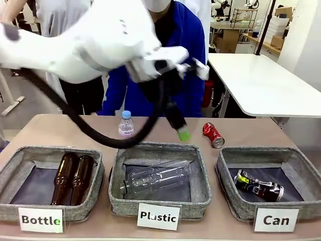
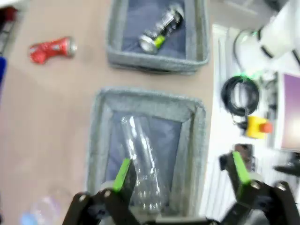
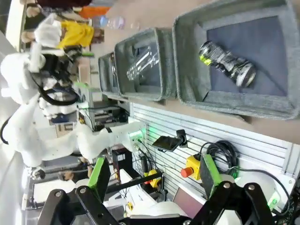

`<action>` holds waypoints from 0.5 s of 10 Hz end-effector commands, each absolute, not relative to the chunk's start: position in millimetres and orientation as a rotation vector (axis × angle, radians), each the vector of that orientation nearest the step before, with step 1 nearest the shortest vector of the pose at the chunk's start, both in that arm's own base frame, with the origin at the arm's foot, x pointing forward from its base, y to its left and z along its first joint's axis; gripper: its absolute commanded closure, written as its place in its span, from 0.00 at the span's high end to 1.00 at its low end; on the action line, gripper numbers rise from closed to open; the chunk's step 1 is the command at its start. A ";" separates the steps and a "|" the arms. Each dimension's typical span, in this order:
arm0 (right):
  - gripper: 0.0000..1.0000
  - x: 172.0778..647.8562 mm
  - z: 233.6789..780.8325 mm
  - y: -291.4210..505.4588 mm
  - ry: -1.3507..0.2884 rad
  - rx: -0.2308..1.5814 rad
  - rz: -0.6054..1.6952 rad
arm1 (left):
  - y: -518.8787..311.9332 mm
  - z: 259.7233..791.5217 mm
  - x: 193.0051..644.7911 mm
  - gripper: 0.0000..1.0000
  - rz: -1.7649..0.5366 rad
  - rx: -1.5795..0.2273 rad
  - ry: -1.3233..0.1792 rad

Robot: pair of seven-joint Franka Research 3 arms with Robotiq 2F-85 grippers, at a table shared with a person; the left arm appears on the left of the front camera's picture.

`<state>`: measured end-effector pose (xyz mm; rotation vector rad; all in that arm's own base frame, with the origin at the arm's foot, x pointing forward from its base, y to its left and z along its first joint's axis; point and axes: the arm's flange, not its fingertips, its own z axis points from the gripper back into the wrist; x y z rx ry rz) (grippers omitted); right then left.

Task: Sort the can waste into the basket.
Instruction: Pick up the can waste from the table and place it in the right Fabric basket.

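Table: carrying three grey woven baskets in a row along the near edge, carded "Bottle", "Plastic" and "Can" from the robot's left to its right.

Left arm: reaching in from the left across the middle, trailing a black cable above the table.

Person: standing at the far side in a blue coat.

"Can" basket: sitting at the right end of the row, holding the black can on its dark lining.

"Plastic" basket: sitting in the middle, holding a clear plastic bottle on its side.

"Bottle" basket: sitting at the left end, holding two brown glass bottles side by side.

Left gripper: hanging above the "Plastic" basket, jaws spread wide, gripping nothing.

Right gripper: hanging on the robot's side of the table edge, near the "Can" basket, jaws spread wide, gripping nothing.

Black can: lying on its side inside the "Can" basket, showing green-yellow print.

Red can: lying on the bare table just behind the "Can" basket's far left corner, outside it, looking slightly crushed.

Small water bottle: standing upright behind the "Plastic" basket, wearing a blue cap.
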<state>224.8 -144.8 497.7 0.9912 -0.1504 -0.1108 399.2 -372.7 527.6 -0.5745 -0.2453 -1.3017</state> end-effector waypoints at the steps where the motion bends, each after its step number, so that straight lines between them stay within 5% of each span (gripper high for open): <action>1: 1.00 239.1 491.4 -84.6 -0.097 0.988 -0.086 | -271.9 531.2 382.6 1.00 -1.023 -0.665 -0.408; 5: 1.00 281.6 476.7 11.6 0.087 1.268 -0.110 | -95.8 507.1 315.6 1.00 -0.460 -0.896 -0.669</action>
